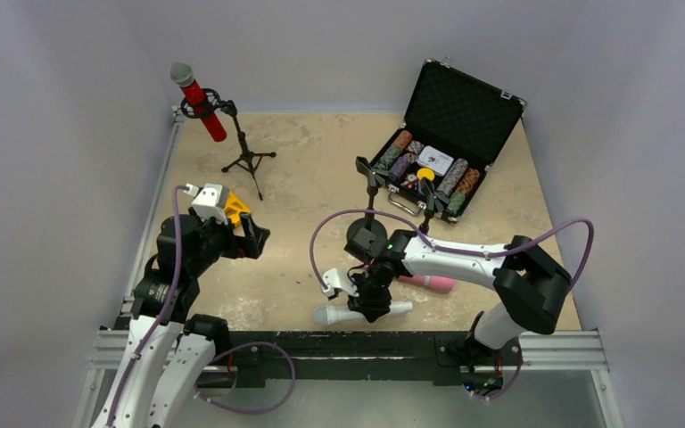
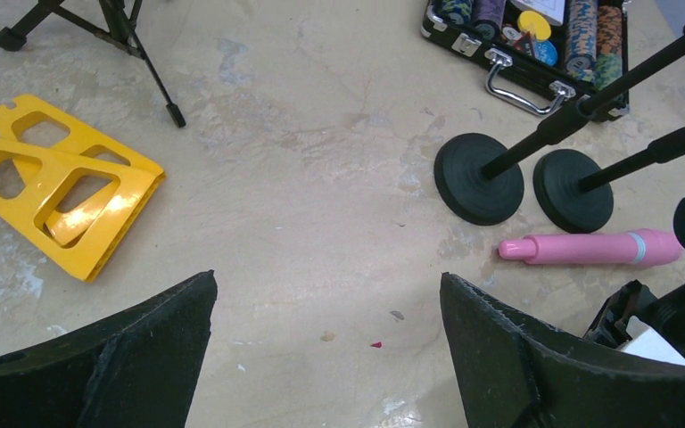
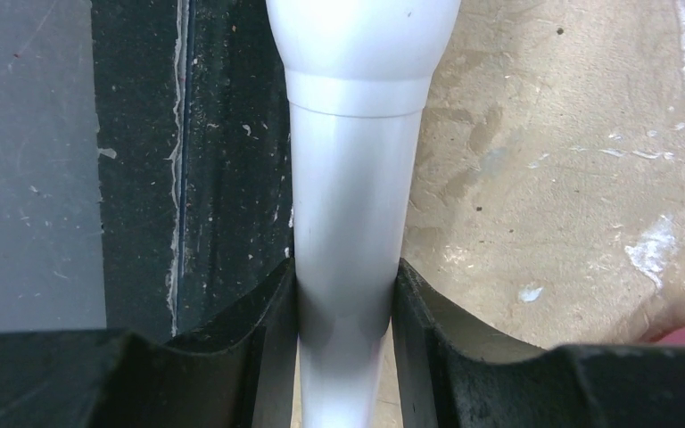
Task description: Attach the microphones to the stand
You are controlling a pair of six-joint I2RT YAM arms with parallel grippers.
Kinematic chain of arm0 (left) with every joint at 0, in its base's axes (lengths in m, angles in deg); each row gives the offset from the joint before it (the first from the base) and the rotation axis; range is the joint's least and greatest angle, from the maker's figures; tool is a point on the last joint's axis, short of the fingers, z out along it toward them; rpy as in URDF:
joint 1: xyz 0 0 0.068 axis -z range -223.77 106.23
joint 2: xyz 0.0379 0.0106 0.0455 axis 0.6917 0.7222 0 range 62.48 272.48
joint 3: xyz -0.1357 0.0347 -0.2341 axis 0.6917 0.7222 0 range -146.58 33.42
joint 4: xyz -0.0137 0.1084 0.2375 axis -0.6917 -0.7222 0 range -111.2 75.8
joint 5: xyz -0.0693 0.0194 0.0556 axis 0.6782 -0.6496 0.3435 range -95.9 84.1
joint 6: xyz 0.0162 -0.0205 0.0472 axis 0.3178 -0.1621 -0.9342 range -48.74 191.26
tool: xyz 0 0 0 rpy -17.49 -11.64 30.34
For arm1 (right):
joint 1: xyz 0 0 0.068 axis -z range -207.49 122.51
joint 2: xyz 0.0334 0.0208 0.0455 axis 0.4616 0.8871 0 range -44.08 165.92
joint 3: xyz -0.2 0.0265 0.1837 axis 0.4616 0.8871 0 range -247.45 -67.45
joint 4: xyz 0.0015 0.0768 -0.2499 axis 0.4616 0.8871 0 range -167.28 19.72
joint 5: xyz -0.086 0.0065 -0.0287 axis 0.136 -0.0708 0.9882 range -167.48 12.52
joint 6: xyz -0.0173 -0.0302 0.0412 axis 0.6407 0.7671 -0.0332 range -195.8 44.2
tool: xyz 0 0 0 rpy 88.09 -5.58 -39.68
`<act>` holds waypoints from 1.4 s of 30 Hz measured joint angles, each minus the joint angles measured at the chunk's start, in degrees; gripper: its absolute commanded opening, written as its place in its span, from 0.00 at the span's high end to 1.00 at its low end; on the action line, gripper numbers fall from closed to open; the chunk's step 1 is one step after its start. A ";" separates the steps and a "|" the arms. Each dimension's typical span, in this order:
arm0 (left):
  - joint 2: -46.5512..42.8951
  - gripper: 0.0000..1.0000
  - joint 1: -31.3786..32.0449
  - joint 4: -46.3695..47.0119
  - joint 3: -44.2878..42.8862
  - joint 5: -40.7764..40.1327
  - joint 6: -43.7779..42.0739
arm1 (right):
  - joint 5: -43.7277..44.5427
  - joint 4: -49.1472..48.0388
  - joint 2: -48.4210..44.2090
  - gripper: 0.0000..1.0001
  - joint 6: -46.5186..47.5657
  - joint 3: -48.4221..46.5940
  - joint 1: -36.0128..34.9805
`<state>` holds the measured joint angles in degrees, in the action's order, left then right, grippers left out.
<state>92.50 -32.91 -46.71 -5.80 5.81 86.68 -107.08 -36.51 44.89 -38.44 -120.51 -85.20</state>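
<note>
— What do you see from above?
— Your right arm bends low to the desk's [image 1: 303, 178] near edge, with its pincer [image 1: 372, 306] on the white mic [image 1: 332, 314]. The pink mic [image 1: 432, 283] lies just behind it. The red mic [image 1: 198, 100] sits in the tripod stand [image 1: 246, 153], far left.
— And your left wrist?
— The left pincer [image 2: 325, 285] is spread wide and grasps nothing. Two round bases [image 2: 479, 178] lie ahead, their poles cut off.
— Right wrist?
— The fingers [image 3: 254, 343] are clenched on the white mic's handle, and its head is cropped.

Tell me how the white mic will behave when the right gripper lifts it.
Probably rigid: the white microphone looks like hard moulded plastic. Its glossy, tapering handle could slip within the right gripper. The wider head may make it droop head-first.
</note>
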 measured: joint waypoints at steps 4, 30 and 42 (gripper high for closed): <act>-0.81 0.01 0.00 1.18 0.02 1.77 0.00 | -1.53 0.42 -0.28 1.00 0.20 -0.26 1.40; -0.90 0.01 -0.02 1.84 0.02 3.91 0.00 | -1.38 0.46 -0.22 1.00 0.13 -0.26 2.56; -0.90 0.01 -0.02 2.01 0.02 4.20 0.00 | -1.46 0.81 -0.04 1.00 0.44 -0.26 3.37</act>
<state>91.60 -32.94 -44.70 -5.78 10.00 86.68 -108.55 -35.70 44.84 -38.00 -120.77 -81.84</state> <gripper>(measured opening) 0.987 0.398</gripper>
